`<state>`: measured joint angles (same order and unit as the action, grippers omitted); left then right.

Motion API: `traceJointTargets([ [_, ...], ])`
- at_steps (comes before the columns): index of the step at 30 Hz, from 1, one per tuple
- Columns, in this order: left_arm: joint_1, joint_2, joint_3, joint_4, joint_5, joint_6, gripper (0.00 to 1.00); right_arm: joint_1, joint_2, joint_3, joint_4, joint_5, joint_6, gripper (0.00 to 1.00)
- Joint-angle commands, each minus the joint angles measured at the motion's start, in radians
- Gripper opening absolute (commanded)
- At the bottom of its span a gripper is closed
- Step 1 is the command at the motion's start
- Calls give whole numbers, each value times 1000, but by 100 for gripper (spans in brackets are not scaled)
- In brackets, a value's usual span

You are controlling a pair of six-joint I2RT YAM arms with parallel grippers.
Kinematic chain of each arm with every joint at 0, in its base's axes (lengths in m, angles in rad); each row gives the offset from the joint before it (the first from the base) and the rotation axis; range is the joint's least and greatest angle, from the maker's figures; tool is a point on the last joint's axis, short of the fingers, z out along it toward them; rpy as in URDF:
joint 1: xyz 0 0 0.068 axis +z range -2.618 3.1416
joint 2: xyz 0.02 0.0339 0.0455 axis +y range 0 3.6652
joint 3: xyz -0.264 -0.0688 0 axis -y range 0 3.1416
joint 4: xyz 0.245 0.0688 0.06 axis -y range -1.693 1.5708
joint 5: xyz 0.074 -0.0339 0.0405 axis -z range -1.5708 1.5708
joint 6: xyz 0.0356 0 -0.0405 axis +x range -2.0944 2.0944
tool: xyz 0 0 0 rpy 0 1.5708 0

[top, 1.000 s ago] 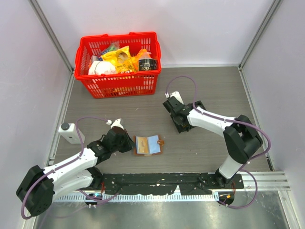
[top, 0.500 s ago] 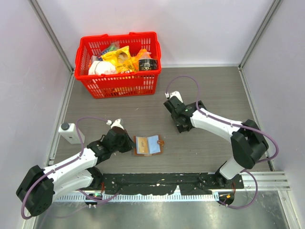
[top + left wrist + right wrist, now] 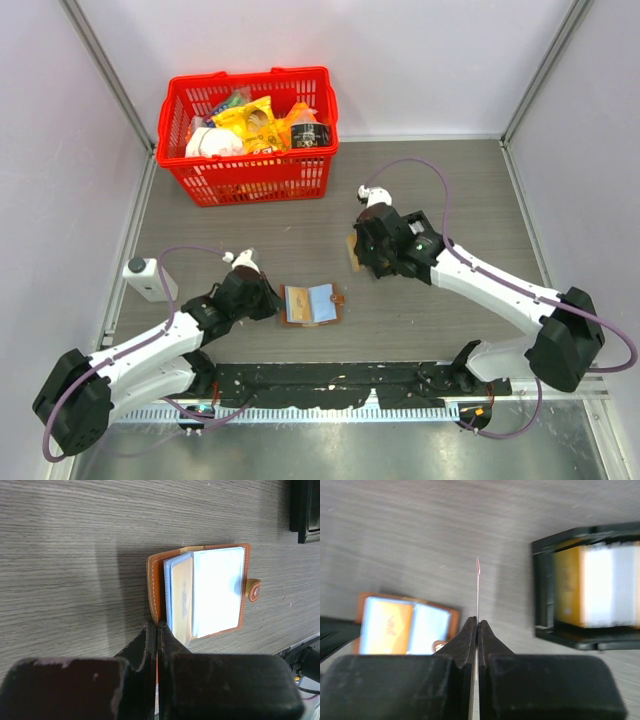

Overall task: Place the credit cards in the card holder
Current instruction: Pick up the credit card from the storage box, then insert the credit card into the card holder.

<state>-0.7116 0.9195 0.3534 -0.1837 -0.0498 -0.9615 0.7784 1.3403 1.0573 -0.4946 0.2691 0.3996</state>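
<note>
We saw the card holder (image 3: 311,304) lying open on the table (image 3: 450,190), a yellow-orange card (image 3: 181,597) and a pale one in its pockets. The left gripper (image 3: 262,299) was fully closed, pinching the holder's left edge. The right gripper (image 3: 477,626), closed tight, held 1 thin card (image 3: 478,590) edge-on above the table, probably the tan sliver in the overhead view. A black tray (image 3: 585,585) beside it held more cards.
</note>
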Motion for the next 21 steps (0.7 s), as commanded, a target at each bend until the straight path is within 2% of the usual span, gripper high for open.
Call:
traceJointTargets([
  [1,-2,-19,-21,20,-18,-11,0,51,-63,-123,238,-209,235,1],
  [4,-2,-21,-28,26,-18,-20,0,116,-37,-177,333,-235,314,1],
  [10,-3,-30,-30,18,-19,-26,0,208,48,-226,410,-166,380,1],
  [21,-2,-34,-24,6,-22,-25,0,239,62,-163,145,59,340,1],
])
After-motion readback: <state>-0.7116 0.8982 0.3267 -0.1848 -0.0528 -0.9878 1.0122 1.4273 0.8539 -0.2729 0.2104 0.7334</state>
